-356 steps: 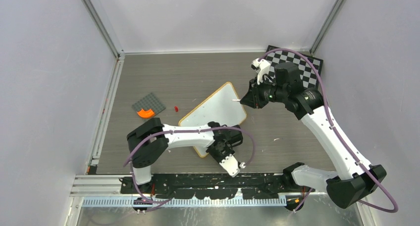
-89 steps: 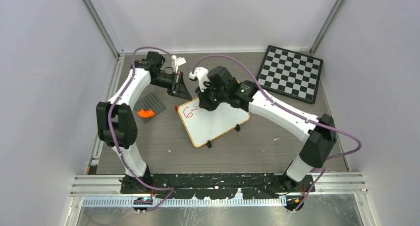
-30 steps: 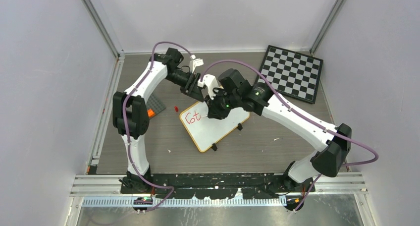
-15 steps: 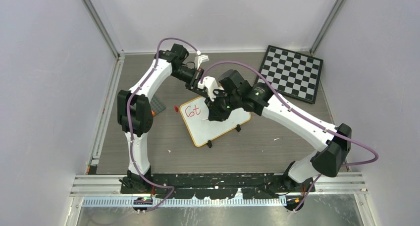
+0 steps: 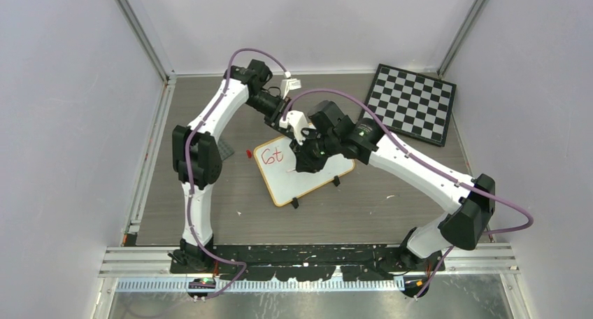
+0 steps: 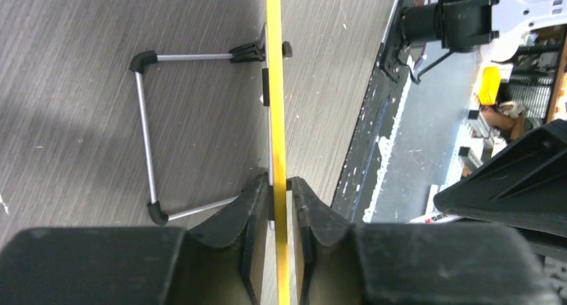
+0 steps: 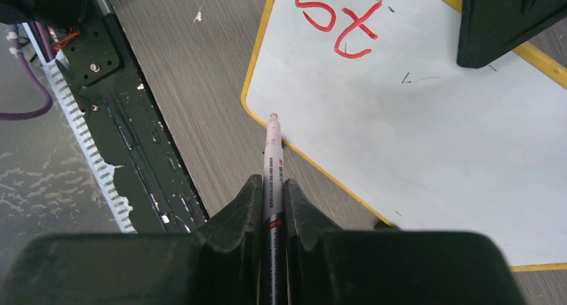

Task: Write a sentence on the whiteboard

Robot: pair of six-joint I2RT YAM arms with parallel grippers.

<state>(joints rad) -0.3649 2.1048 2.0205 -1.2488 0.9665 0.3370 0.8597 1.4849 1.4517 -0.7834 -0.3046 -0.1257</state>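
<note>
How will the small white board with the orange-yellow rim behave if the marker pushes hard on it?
Probably stiff: the small white board with the orange-yellow rim looks perfectly straight edge-on. Likely light, being so thin. It might slide or tip on its thin wire stand, so the left fingers clamping its rim probably help.

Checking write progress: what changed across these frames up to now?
Left fingers swung from the near corner to clamp the far rim of the small orange-rimmed whiteboard, which rotated. Right fingers, holding the white marker pen, added red letters "St". Black-and-white checkered board stayed put.
</note>
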